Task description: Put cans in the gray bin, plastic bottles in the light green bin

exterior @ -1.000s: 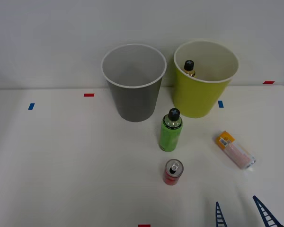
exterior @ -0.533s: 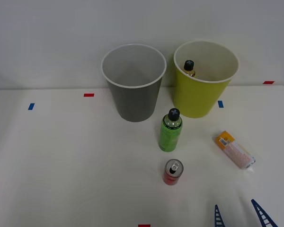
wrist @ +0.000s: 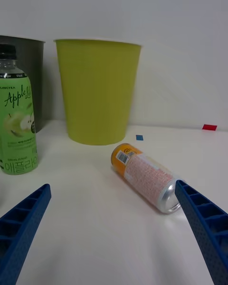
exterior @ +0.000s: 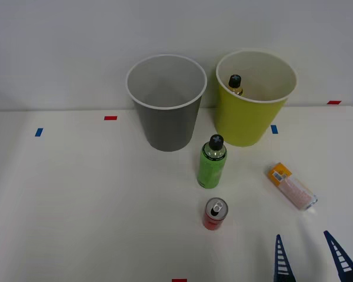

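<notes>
White counter [exterior: 76, 205]: fingers [wrist: 26, 218] spread toward the lying orange-ended container [wrist: 145, 175]; its round body may roll away.

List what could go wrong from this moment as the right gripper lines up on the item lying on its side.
1. The lying container is round and on its side; a touch from the open right gripper may roll it.
2. Its silver end looks can-like, so it may belong in the gray bin, not the light green bin.
3. The carry could tip the green bottle.
</notes>
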Robot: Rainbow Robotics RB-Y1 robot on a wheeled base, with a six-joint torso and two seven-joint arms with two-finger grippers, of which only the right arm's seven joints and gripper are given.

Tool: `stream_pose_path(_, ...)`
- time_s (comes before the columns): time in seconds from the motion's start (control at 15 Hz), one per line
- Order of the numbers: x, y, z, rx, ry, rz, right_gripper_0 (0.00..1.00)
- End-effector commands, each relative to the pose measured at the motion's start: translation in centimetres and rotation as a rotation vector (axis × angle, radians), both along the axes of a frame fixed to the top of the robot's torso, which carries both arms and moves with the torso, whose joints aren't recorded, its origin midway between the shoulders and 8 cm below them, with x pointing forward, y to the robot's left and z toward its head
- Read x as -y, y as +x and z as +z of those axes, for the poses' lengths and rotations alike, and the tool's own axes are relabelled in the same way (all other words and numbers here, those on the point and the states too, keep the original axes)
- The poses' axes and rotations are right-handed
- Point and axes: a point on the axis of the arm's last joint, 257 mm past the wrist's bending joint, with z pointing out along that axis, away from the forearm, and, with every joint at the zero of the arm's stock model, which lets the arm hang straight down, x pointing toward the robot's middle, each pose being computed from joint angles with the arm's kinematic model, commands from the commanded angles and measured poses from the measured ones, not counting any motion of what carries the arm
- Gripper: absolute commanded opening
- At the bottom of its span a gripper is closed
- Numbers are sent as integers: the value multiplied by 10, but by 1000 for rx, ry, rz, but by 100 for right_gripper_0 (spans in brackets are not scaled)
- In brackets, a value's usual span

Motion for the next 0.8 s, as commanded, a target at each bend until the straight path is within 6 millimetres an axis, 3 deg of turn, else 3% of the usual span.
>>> stream_pose_path(0.07,4,10,15,-19,-64,-3,90)
stream_pose_path(0.47,15,54,54,-202,-89,-118,91)
stream_pose_path(0.8,26,78,58,-271,-118,-150,90)
